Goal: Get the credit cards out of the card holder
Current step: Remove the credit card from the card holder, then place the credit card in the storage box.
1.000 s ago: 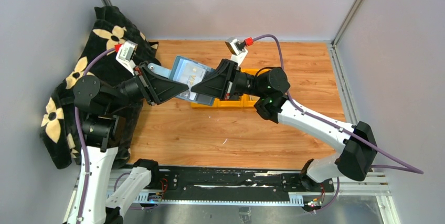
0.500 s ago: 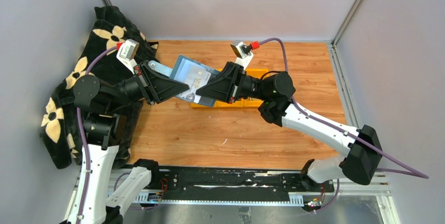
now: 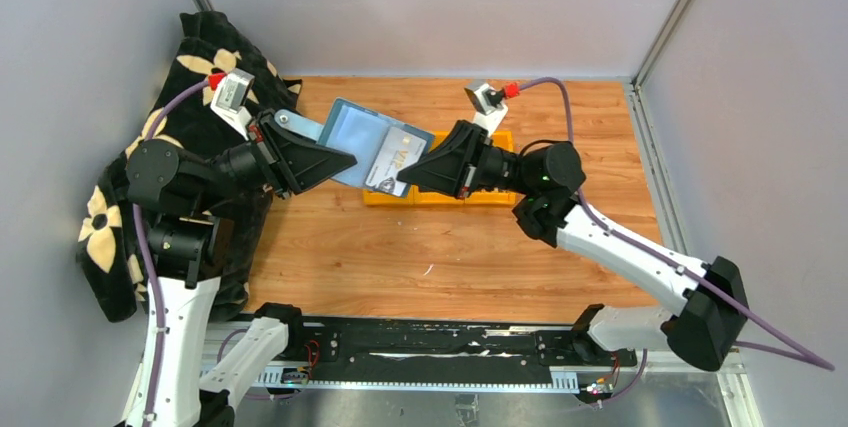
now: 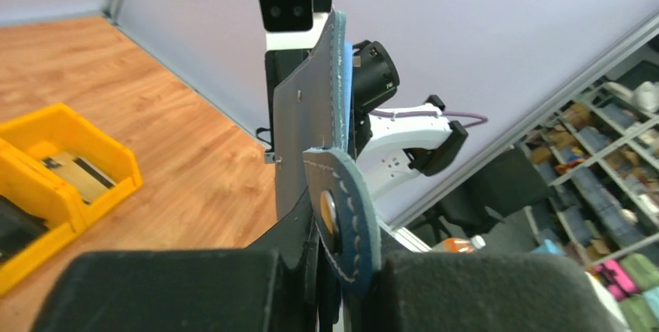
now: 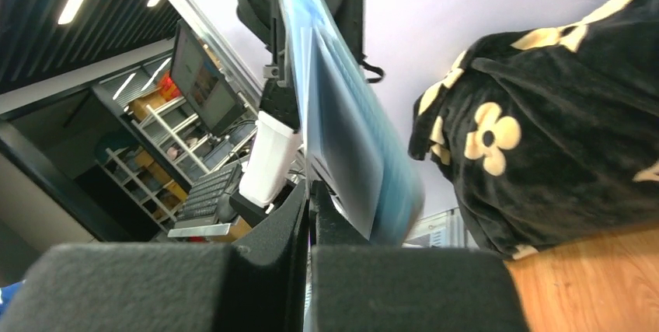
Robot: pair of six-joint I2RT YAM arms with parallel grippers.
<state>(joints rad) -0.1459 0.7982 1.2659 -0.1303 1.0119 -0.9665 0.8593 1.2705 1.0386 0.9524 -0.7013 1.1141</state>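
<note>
Further toward 3 o'clock now, my right gripper (image 3: 413, 173) pinches a credit card (image 3: 399, 158) (left gripper (image 3: 344, 160) clamps the card holder (image 3: 352, 131)). Next: pull it clear.

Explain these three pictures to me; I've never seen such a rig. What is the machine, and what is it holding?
Two robot arms are bolted at the near edge of a wooden table. The wide picture looks down from above; the other two come from cameras on each wrist. The left gripper clamps the open teal card holder in the air, and the right gripper pinches a silvery credit card sticking out of it. Yellow bins sit on the table; a black flowered cloth is heaped at its left.
</note>
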